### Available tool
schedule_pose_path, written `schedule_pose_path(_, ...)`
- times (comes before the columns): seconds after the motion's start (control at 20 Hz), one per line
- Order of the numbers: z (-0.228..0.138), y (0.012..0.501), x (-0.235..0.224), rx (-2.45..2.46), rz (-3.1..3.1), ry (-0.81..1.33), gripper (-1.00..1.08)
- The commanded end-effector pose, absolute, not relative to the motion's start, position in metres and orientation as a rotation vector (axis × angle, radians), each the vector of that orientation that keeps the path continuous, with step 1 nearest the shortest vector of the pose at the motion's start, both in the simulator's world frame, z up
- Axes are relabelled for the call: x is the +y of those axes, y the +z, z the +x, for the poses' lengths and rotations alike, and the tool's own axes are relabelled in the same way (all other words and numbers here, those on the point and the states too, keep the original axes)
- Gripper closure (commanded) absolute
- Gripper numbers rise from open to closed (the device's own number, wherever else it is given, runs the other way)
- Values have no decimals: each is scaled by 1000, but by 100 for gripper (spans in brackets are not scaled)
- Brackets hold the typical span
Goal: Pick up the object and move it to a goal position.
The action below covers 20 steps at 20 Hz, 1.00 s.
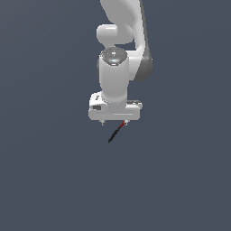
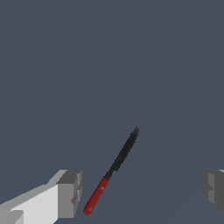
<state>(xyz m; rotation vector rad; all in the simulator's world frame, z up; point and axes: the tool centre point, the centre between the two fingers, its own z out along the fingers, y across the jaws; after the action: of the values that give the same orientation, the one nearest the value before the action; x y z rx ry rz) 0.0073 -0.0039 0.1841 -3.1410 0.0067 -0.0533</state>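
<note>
Near the frame's centre in the exterior view, your gripper (image 1: 115, 122) hangs with jaws spread wide; the rod (image 1: 115, 133) slants between them, touching neither finger (image 2: 69, 194).

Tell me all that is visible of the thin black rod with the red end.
The rod is thin and short: a matte black length with a rough edge and a smooth red section at one end. It lies slanted between the fingers of the open tool, touching neither. In the exterior view it sits just under the tool, red end nearest.
</note>
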Motion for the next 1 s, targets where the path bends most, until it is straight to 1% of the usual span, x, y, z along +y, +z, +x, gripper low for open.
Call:
schedule_pose_path(0.0,7,184,-4,7,-3141,-53,-92)
schedule_pose_path(0.45,4,182,-23,14,-3133,-43,-92)
schedule_pose_path(0.95,1,174,-20,63,-3131,-40,-92)
